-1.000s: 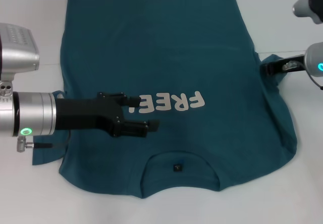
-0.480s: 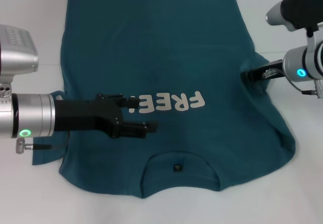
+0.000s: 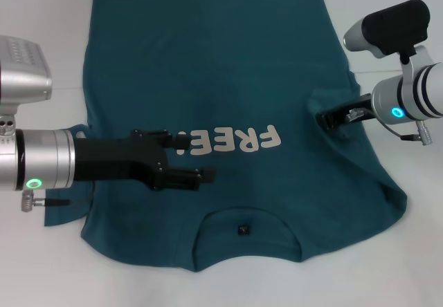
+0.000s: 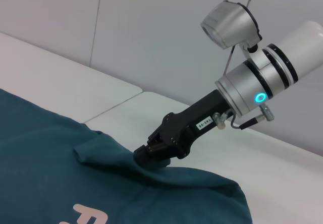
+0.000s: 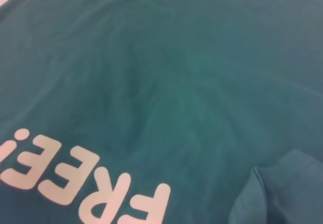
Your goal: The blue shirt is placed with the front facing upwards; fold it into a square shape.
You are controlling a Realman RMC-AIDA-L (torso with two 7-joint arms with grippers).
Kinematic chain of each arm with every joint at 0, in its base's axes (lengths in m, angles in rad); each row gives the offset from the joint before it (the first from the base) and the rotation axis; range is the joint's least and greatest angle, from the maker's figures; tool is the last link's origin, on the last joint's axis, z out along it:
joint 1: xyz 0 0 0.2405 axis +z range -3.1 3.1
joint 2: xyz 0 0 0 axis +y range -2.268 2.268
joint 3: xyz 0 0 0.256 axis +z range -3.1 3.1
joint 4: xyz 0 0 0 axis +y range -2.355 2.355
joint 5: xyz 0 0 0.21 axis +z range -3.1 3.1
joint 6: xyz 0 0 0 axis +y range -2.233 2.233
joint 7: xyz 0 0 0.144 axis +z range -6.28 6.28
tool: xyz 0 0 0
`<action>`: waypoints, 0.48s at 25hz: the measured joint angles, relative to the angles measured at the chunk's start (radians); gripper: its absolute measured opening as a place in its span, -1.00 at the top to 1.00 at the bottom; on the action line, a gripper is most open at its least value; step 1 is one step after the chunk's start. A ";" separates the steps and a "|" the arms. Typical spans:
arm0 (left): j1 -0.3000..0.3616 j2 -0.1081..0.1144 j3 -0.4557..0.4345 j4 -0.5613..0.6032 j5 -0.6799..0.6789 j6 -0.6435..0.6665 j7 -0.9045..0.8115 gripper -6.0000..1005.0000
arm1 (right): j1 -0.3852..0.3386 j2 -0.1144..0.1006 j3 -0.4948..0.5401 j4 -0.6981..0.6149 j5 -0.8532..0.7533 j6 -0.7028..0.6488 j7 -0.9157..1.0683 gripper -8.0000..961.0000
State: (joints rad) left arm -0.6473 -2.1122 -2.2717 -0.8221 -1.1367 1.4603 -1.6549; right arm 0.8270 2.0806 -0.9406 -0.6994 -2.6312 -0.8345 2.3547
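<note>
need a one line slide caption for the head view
Right claw pinches the right sleeve of the blue shirt and folds it inward, while the left claw hovers open by the FREE! lettering.

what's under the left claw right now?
The blue shirt lies under the left claw, beside the FREE! lettering, whose last character it hides. The table beneath is covered by fabric.

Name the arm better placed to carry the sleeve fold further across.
Right. The right gripper pinches the dark teal-blue cotton T-shirt at its sleeve edge; the left gripper hovers open over the white lettering.
</note>
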 joint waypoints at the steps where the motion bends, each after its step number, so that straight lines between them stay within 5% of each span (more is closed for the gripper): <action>1: 0.000 0.000 0.000 0.000 0.000 0.000 0.000 -0.81 | 0.000 0.001 -0.001 0.000 0.000 0.000 -0.001 0.92; 12: 0.000 -0.003 0.000 0.000 0.000 0.000 0.001 -0.81 | 0.008 0.003 -0.003 0.012 0.002 0.002 0.006 0.90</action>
State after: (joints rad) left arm -0.6472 -2.1153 -2.2718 -0.8222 -1.1367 1.4604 -1.6536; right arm 0.8354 2.0831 -0.9435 -0.6874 -2.6291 -0.8327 2.3605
